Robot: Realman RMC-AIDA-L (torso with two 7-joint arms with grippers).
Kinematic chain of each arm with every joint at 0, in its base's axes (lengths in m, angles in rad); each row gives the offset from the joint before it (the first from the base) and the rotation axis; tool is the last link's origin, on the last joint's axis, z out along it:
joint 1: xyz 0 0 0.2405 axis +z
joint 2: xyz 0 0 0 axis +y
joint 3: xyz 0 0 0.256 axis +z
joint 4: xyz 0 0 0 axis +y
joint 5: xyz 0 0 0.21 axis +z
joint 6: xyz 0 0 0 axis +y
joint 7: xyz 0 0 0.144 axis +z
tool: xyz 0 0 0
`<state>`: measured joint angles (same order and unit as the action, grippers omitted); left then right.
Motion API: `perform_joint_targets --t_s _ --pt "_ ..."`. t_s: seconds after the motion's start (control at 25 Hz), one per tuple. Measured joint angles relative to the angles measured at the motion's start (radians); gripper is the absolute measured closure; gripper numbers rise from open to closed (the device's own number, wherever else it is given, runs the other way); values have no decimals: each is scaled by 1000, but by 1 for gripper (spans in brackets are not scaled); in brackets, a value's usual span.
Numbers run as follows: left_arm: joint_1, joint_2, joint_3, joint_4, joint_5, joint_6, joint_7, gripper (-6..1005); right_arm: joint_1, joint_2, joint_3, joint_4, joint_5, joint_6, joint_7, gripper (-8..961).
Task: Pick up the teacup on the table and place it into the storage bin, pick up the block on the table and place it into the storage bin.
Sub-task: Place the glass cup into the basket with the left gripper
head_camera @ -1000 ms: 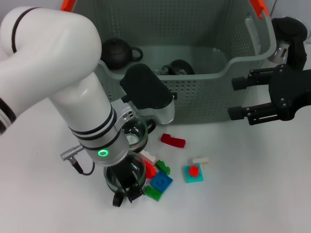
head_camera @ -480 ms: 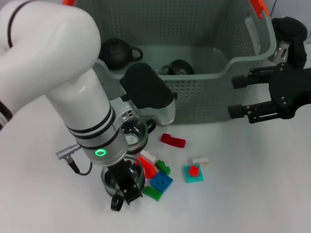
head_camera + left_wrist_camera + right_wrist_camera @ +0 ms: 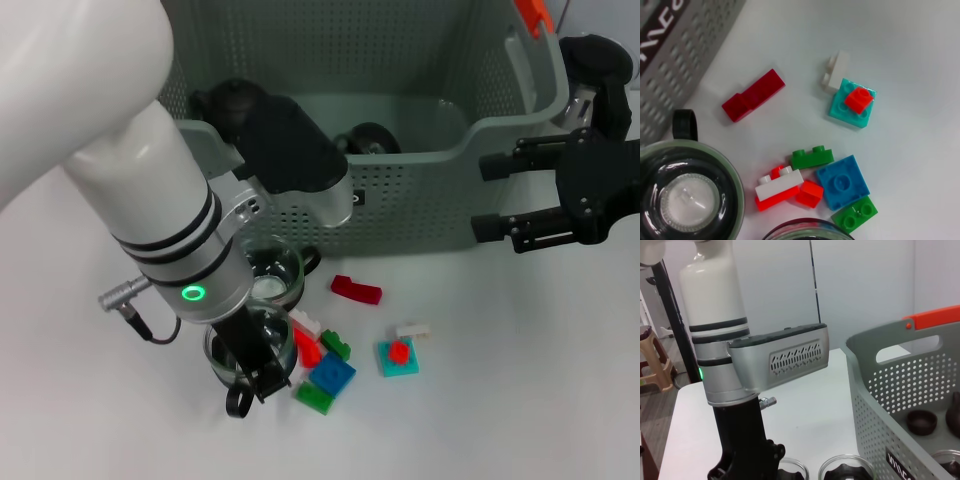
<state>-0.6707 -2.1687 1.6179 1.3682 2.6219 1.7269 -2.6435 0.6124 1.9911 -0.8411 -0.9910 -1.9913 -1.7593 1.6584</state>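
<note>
We're on the teacup step: our left gripper (image 3: 250,385) straddles the near glass cup (image 3: 250,345), grip unclear, and we judge a lift to the bin (image 3: 420,205) comes next while the right gripper (image 3: 490,200) waits spread beside it.

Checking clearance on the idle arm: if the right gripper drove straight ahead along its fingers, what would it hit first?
Most likely the left gripper or the glass cups. The right gripper is open, its fingers pointing past the bin's front, apparently toward the left arm and the cups. Depth is unclear from the head view.

Grey-green perforated storage bin (image 3: 420,190) with orange handle tips; red, blue, green, teal and white blocks (image 3: 340,350).
</note>
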Motion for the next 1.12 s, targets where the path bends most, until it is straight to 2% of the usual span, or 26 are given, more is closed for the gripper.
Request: perform_joint_targets --t_s 0.16,0.28,0.52,0.72,0.8,0.84,0.88,0.96,1.04,1.12 --pt "1 0 -25 46 1 46 -2 955 -1 0 1 0 0 0 0 117" --pt "2 -4 -82 137 -11 127 -7 952 -3 -1 1 0 0 -1 0 117" --pt "-4 -5 -209 280 -150 220 -11 946 -6 -5 1 2 -4 -6 0 118" --pt "-53 0 -328 354 -236 254 -12 941 -10 -9 5 5 -6 -30 6 118" --pt "-91 1 -386 363 -253 256 -5 938 -15 -12 9 10 -7 -40 5 117" --pt "-91 1 -386 363 -253 256 -5 937 -18 -16 9 15 -7 -46 4 117" --pt "-155 10 -480 349 -259 250 16 936 -19 -21 10 24 -7 -53 3 117" --pt "-185 17 -520 328 -259 240 29 934 -21 -35 12 48 -7 -67 1 117" --pt "-240 38 -583 266 -258 208 56 932 -21 -45 13 69 -7 -73 -1 117" --pt "-276 65 -608 179 -255 150 77 930 -22 -52 13 84 -7 -76 -4 117"
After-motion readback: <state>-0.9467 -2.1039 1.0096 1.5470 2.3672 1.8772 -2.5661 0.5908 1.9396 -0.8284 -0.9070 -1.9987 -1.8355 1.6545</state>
